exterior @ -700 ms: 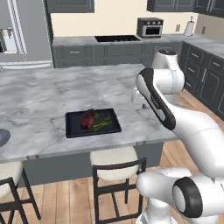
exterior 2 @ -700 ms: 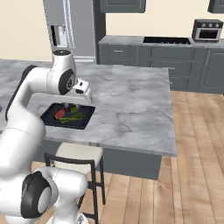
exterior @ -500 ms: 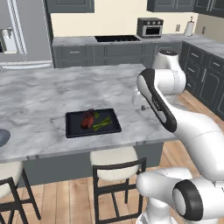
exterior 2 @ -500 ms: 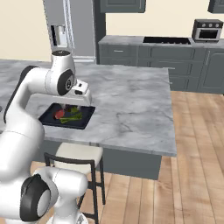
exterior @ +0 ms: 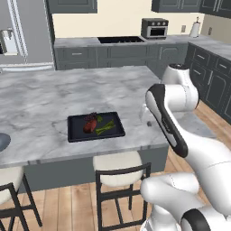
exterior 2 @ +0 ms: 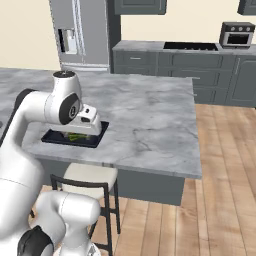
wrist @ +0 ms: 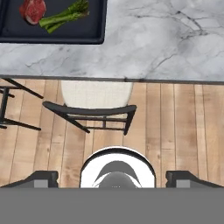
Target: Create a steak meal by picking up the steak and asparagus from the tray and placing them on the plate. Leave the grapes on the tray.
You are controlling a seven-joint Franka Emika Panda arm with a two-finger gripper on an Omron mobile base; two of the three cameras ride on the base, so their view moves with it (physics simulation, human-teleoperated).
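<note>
From my station I see the grey-veined marble island counter (exterior: 54, 99) spreading wide across the left base view, with a cream-cushioned dark metal bar stool (exterior: 118, 168) tucked under its near edge. On the counter close to that edge lies the flat black rectangular tray with its low raised rim (exterior: 74, 134), and it also shows in the hand view at the upper left (wrist: 97, 26) and in the right base view partly behind the arm (exterior 2: 55, 139). The small round plate, dark grey with a lighter rim (exterior: 2, 141), sits at the far left edge of the left base view, well apart from the tray and cut off by the frame. On the tray rests the oval reddish-brown steak (exterior: 90, 126), which in the hand view looks raw red with paler marbling (wrist: 33, 10). Just beside it, toward the tray's right part, lies the bundle of thin bright green asparagus stalks (exterior: 104, 128), angled across the tray floor (wrist: 64, 16). The small dark maroon grape clump (exterior: 92, 117) sits just behind the steak, too small for me to make out single fruits. The two-finger gripper (wrist: 112, 178) hovers off the counter's edge above the stool and the wooden floor, its dark tips spread wide apart and holding nothing.
</note>
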